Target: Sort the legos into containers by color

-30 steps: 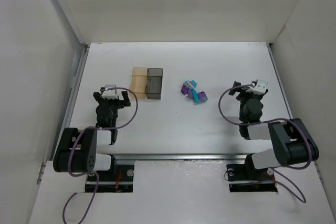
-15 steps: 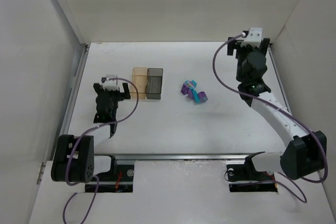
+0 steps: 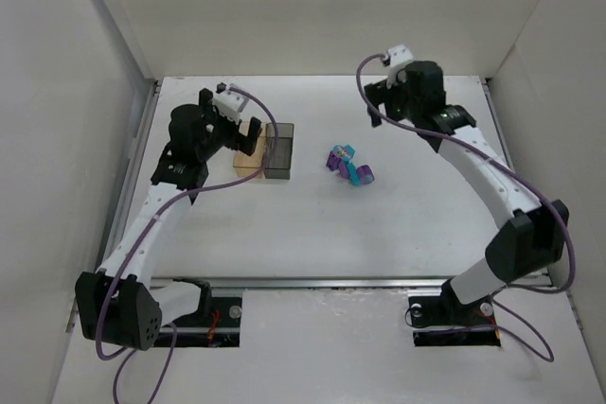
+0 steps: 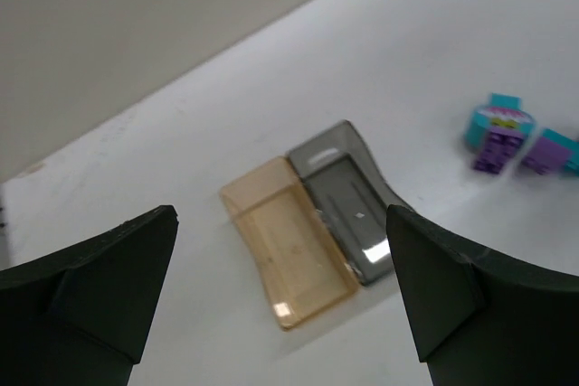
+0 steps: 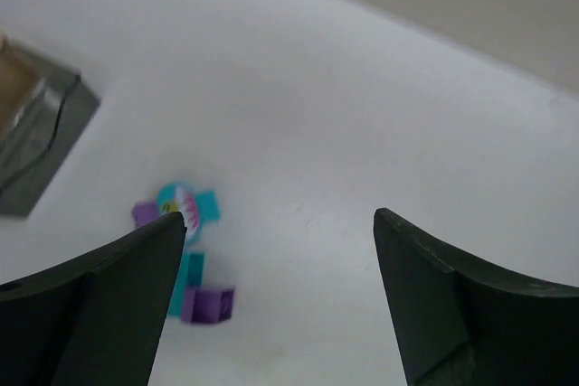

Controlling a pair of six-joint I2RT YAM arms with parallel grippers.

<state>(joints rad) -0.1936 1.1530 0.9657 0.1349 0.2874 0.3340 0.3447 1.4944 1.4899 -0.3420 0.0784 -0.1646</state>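
A small heap of purple and teal legos (image 3: 349,166) lies on the white table, right of the containers. It also shows in the left wrist view (image 4: 511,133) and the right wrist view (image 5: 185,259). The amber container (image 3: 250,147) and the dark grey container (image 3: 279,149) stand joined side by side; both look empty in the left wrist view, amber (image 4: 289,255) and grey (image 4: 348,214). My left gripper (image 3: 237,125) hovers open above the amber container's left side. My right gripper (image 3: 381,103) hovers open above the table, behind and right of the legos.
White walls close in the table on the left (image 3: 57,139), back (image 3: 322,7) and right (image 3: 568,120). A metal rail (image 3: 322,283) runs along the near edge by the arm bases. The grey container's corner shows at the left of the right wrist view (image 5: 41,128).
Both arms have lifted from near their bases and reached out over the table: the left up over the containers, the right to the far side and then leftward toward the legos. Legos and containers have not moved.
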